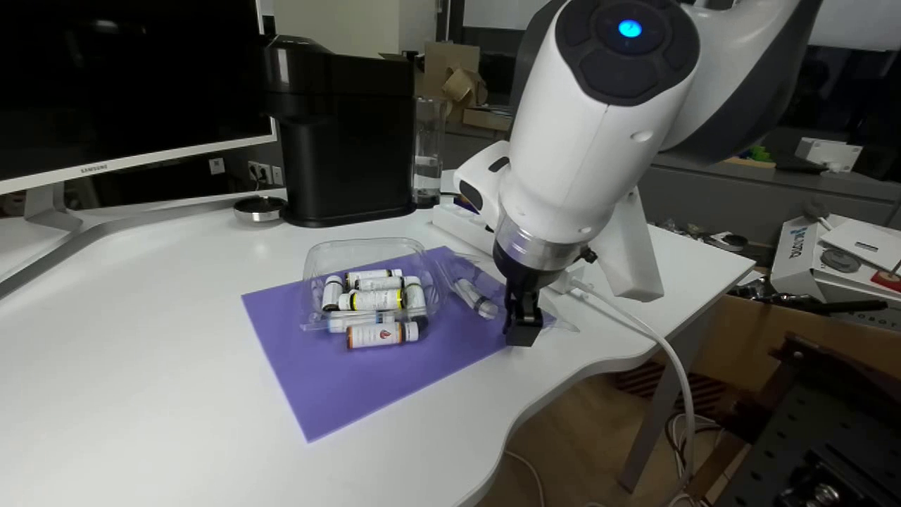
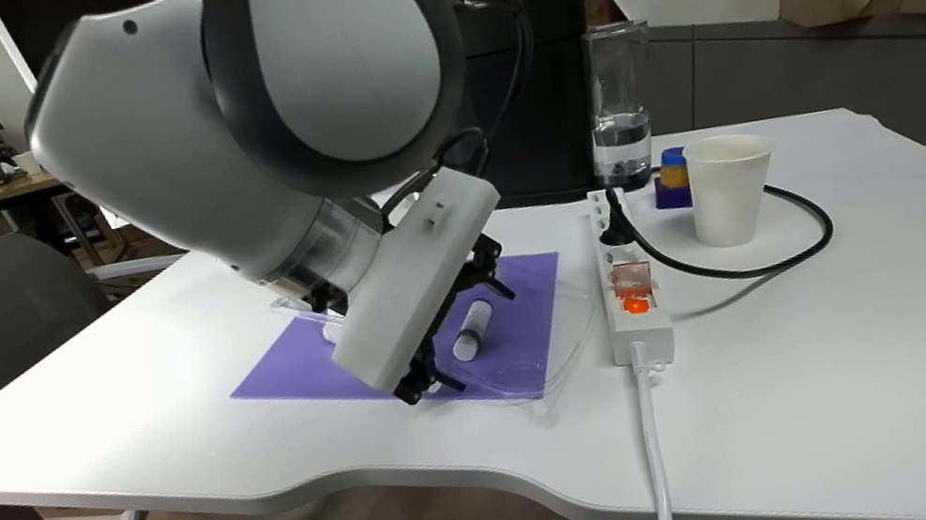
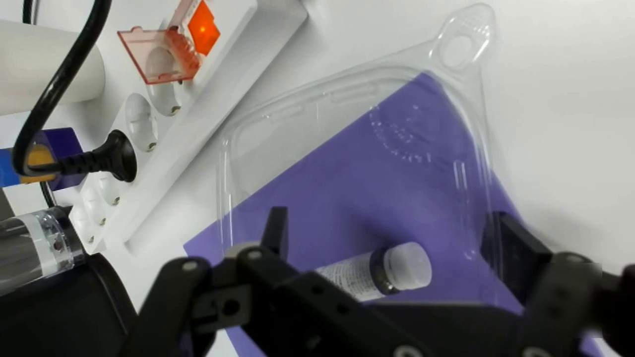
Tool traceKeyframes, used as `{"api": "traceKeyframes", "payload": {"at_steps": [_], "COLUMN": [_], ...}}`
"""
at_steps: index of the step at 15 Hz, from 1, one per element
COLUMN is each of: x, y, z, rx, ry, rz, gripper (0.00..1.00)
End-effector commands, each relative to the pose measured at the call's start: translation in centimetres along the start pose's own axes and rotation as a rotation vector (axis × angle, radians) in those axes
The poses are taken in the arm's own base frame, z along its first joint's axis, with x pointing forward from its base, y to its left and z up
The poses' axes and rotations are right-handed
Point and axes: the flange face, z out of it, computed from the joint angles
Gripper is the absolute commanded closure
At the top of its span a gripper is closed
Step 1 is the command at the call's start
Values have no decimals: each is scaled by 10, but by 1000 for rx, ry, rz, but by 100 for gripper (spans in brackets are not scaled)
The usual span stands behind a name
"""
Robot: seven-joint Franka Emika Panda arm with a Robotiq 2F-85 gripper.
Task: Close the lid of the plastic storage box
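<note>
The clear plastic storage box (image 1: 362, 248) stands on the purple mat in an exterior view, with several small labelled bottles showing in it. Its transparent lid (image 3: 397, 136) lies folded back, spread flat over the mat's corner, and a tab (image 3: 459, 49) sticks out at one corner. My gripper (image 3: 389, 234) is open above the lid, its two fingers far apart and holding nothing. In both exterior views the gripper (image 1: 524, 327) (image 2: 476, 334) hangs low over the lid side. A white-capped bottle (image 3: 374, 272) lies in the lid area, partly behind the gripper. The arm mostly hides the box in an exterior view.
Another bottle (image 1: 382, 334) lies at the box's front on the purple mat (image 1: 366, 394). Beside the lid runs a white power strip (image 2: 637, 320) with a black cable, near a paper cup (image 2: 729, 189). A black appliance (image 1: 345, 141) and a monitor (image 1: 127, 84) stand behind.
</note>
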Motion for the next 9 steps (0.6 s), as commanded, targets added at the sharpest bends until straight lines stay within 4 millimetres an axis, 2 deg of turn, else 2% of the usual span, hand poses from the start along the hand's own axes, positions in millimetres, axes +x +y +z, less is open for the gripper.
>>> {"api": "traceKeyframes", "payload": {"at_steps": [1,6,9], "x": [2,0,0], "y": [10,20,28], "z": [1,0,-8], "rx": [-37,-94,-125], "ry": [32,56,80], "rz": [32,44,59], "gripper": [0,0,0]}}
